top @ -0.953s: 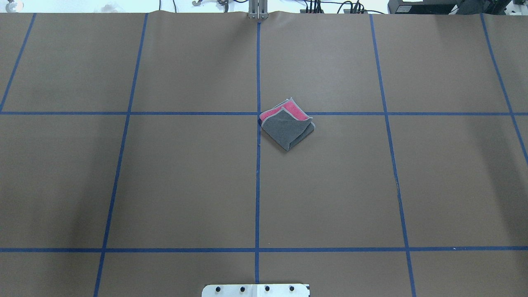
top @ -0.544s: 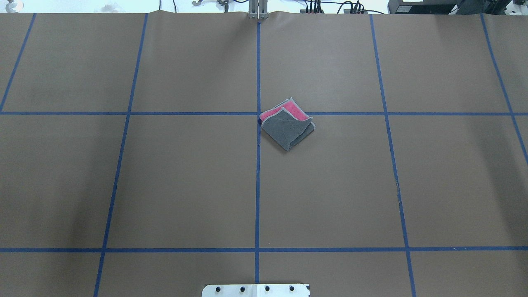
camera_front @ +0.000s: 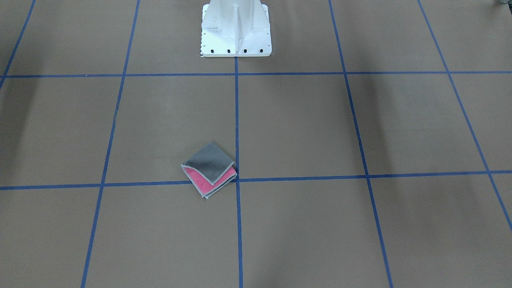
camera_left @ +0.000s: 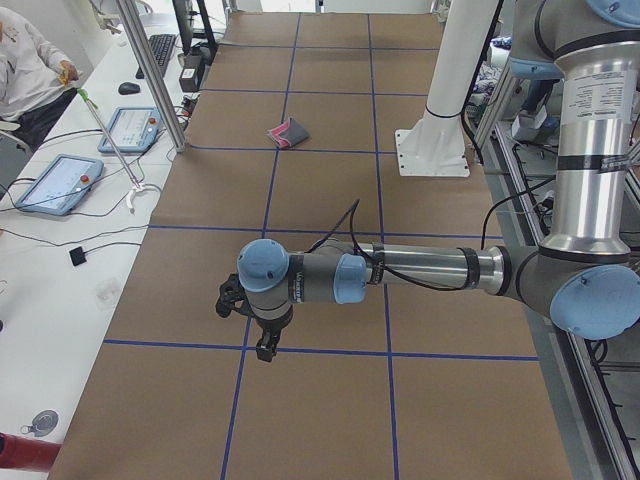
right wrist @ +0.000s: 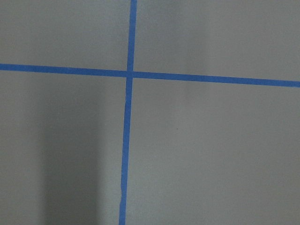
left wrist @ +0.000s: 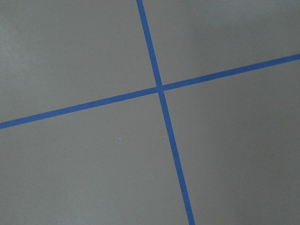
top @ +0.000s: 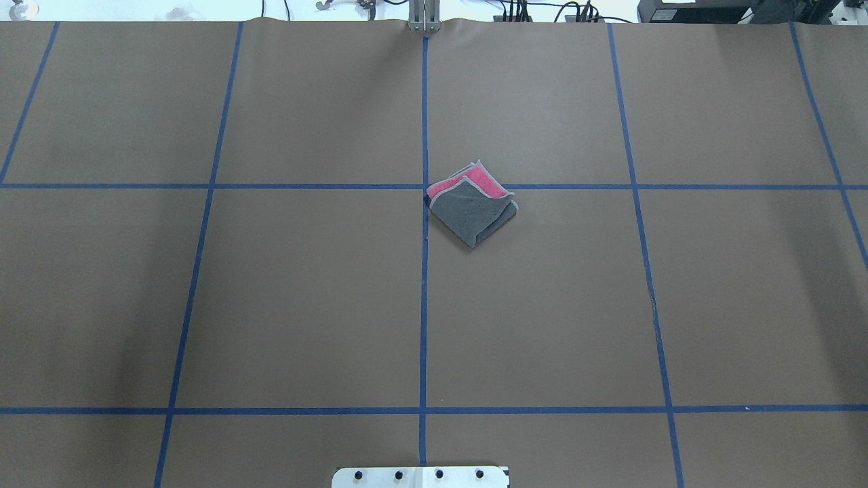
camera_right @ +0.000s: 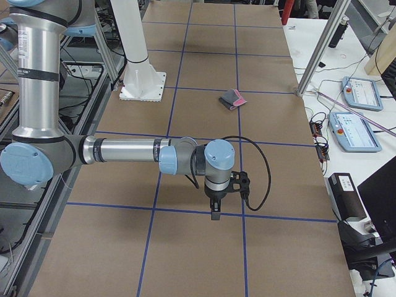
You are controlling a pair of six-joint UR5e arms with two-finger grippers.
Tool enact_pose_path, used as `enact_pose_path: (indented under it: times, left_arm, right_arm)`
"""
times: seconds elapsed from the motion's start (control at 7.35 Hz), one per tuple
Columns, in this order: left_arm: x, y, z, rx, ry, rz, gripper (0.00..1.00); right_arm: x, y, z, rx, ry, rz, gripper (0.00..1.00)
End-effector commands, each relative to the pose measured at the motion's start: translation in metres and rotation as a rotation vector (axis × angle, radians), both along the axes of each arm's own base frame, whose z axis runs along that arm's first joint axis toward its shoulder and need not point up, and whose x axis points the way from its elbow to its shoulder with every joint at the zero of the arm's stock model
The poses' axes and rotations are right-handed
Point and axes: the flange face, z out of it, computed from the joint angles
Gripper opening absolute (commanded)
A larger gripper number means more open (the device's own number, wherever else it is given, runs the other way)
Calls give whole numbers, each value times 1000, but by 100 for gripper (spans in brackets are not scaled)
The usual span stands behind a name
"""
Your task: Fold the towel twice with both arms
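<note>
Apart from the print on the robot's arms, no lettering, label, brand or number can be read in any view.

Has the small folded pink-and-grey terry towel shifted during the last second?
No. The towel keeps its left corner against the blue tape crossing in the overhead view, exactly as before.

Brown paper [top: 305, 291] is covering the big table. Blue tape lines [top: 423, 305] are crossing it and making squares. A long white desk [camera_left: 60, 290] is running along one side. A tablet [camera_left: 58, 184] and a keyboard [camera_left: 160, 48] are lying on it. A person [camera_left: 30, 70] in white is sitting there.
</note>
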Motion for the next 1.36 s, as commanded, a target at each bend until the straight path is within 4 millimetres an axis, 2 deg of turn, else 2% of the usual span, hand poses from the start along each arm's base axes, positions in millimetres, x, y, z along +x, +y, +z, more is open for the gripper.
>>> enact_pose_path:
  times: [0.0, 1.22]
  left_arm:
    - [0, 1, 1, -4, 0, -1, 100]
    - [0, 0, -1, 1, 3, -1, 100]
  right_arm:
    - [0, 0, 0, 0, 0, 0, 100]
    - [-3, 4, 23, -51, -39, -1, 100]
